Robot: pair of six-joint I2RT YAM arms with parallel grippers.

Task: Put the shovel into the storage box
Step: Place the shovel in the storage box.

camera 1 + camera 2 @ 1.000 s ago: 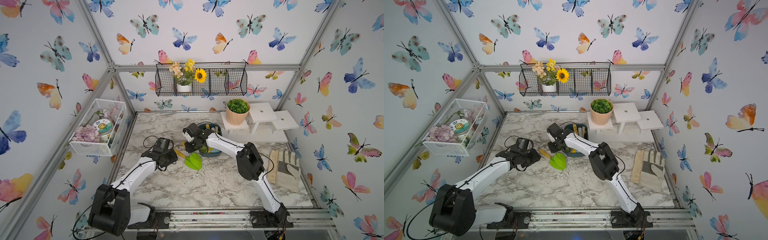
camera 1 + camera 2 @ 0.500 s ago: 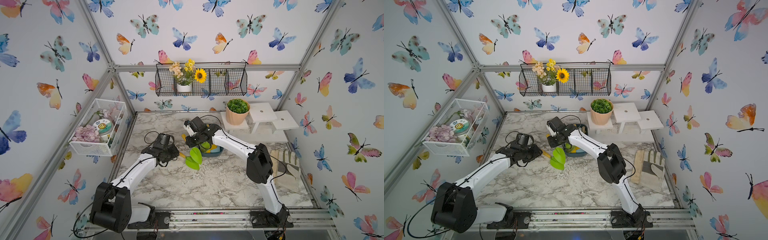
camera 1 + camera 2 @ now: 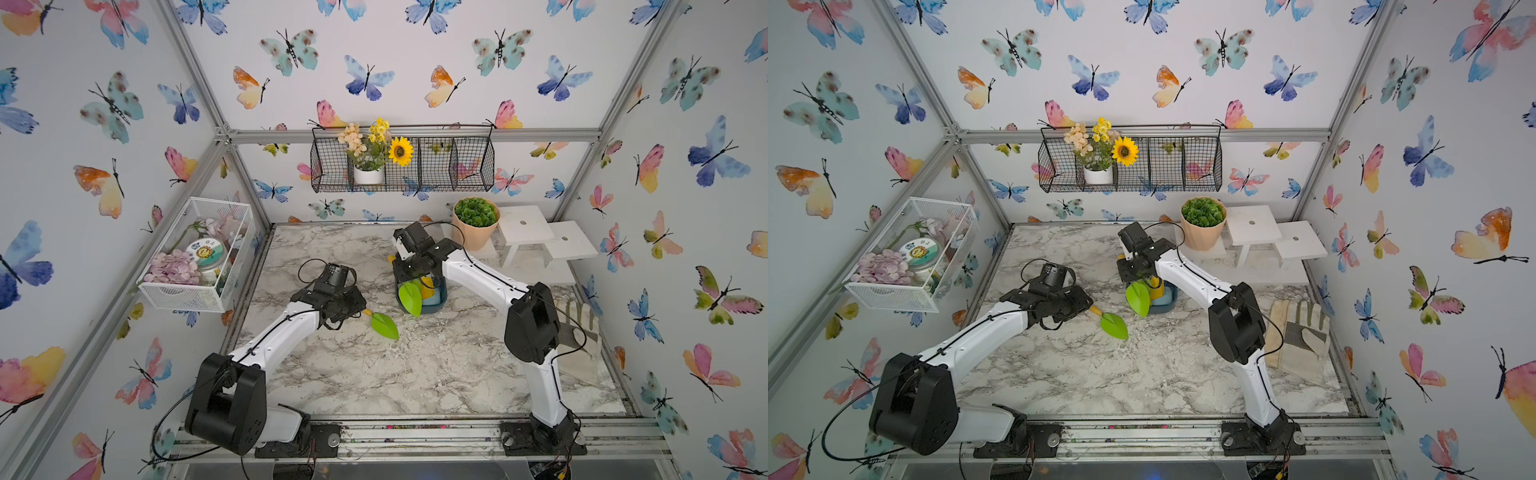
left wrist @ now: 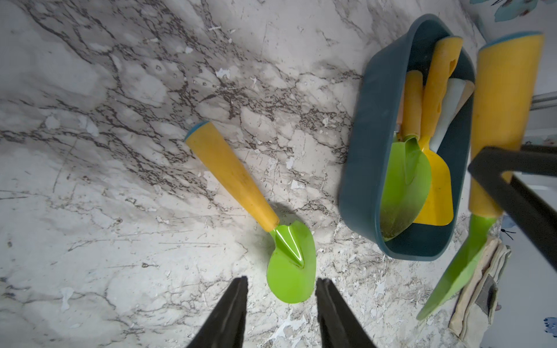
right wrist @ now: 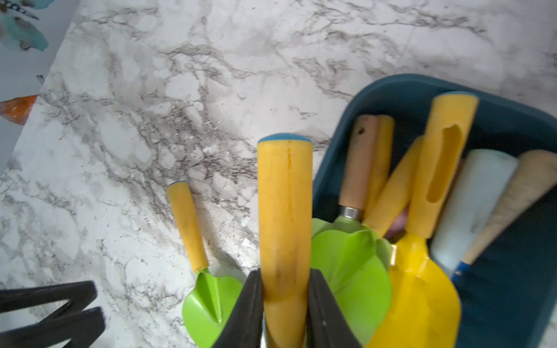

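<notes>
While the left gripper [image 4: 281,280] hangs partly open and empty above a second shovel [image 4: 232,177] lying on the table [image 4: 120,90] at the left-arm side of the storage box [image 4: 361,168], the right gripper [image 5: 284,274] is closed on the yellow handle of the shovel [image 5: 284,205], over the box's rim on that side. I judge it mid-carry: next, move inward, lower, release. The right wrist view shows this grip plainly; both top views show mainly the green blade [image 3: 410,297].
</notes>
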